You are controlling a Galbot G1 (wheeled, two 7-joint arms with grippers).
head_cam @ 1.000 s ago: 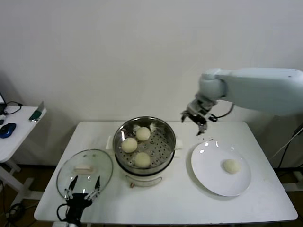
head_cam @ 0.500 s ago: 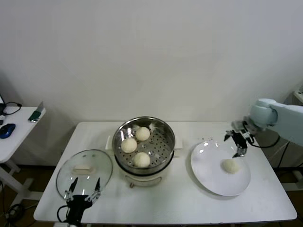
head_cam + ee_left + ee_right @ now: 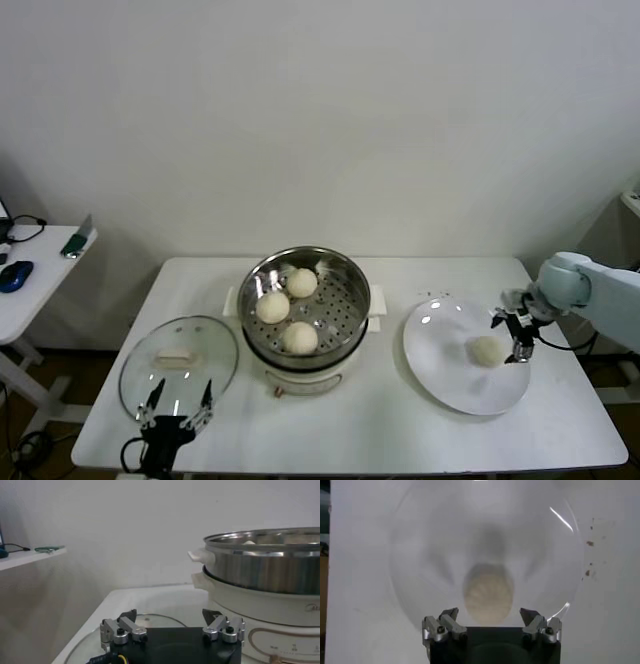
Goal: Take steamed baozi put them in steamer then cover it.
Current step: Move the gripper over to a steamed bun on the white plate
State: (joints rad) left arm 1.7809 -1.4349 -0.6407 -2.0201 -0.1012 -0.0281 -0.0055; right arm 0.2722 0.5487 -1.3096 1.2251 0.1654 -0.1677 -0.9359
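Right wrist view: right gripper spread wide, empty, last baozi just ahead on the plate. Closing hard could dent the dough.

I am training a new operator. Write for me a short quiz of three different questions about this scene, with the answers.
1. How many baozi lie in the steamer?
2. True or false: the cover sits on the steamer.
3. Which tool is above the last baozi on the plate: A) left tool, B) right tool?

Key:
1. Three.
2. False; it lies on the table beside the steamer, by the open left tool.
3. B; the right tool is open over it.
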